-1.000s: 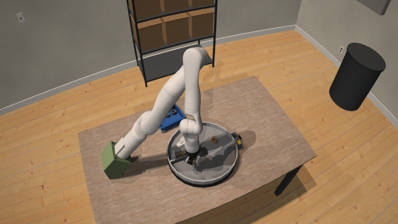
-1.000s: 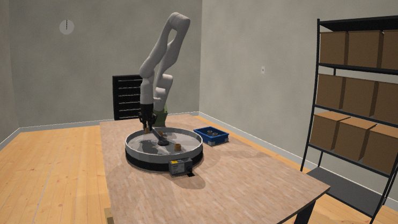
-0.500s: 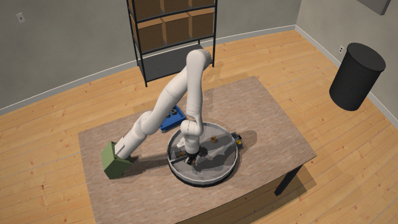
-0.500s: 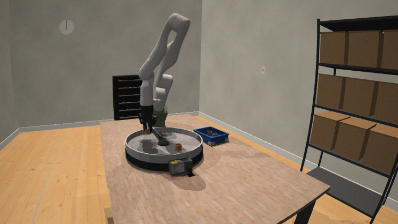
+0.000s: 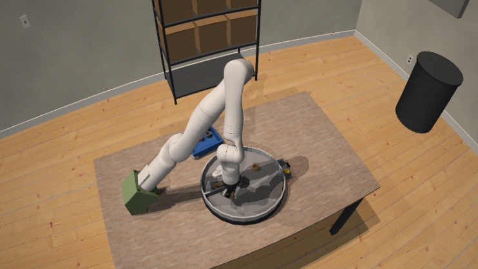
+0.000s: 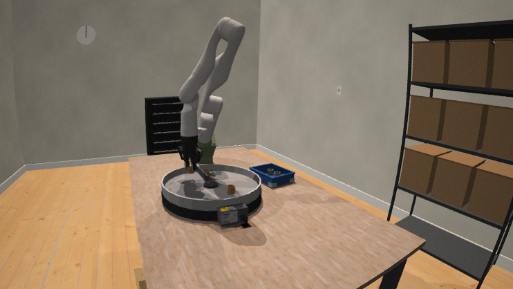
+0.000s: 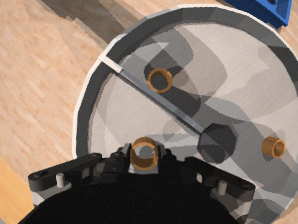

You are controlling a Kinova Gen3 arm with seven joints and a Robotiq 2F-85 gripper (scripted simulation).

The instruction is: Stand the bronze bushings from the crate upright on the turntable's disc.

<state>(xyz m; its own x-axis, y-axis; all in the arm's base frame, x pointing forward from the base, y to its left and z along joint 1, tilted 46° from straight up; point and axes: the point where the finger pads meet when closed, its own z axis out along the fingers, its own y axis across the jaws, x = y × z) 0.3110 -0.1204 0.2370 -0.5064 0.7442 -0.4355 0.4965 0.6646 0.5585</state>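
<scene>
We have one pincer (image 5: 229,193) (image 6: 191,169) (image 7: 144,151), closed partway on one bronze bushing (image 5: 232,194) (image 6: 189,169) (image 7: 144,154), one side of it against each fingertip. The held bushing is over the turntable (image 5: 285,186) (image 6: 259,199) (image 7: 77,120); we can't tell whether it touches the disc (image 5: 264,197) (image 6: 218,172) (image 7: 200,60).

Two more bronze bushings on the disc, both upright: one (image 5: 218,185) (image 6: 206,172) (image 7: 160,80) near the divider bar (image 5: 214,191) (image 6: 203,175) (image 7: 160,100), one (image 5: 255,166) (image 6: 230,189) (image 7: 274,147) well apart from it, across the hub (image 5: 244,181) (image 6: 210,184) (image 7: 217,143). Three bronze in all, none on the hub.

Hard to make out: pincer and held bushing are small and dark in the top view; the arm (image 5: 234,100) (image 6: 206,71) covers part of the crate there, and the wrist view cuts the crate off at its corner.

Containers: one blue crate (image 5: 207,149) (image 6: 274,179) (image 7: 272,12), on the table (image 5: 174,233) (image 6: 287,244) (image 7: 35,90) beside the turntable. We count two grey steel bushings in it, one (image 5: 207,134) (image 6: 269,171) and another (image 5: 201,138) (image 6: 276,173); we see no bronze there.
</scene>
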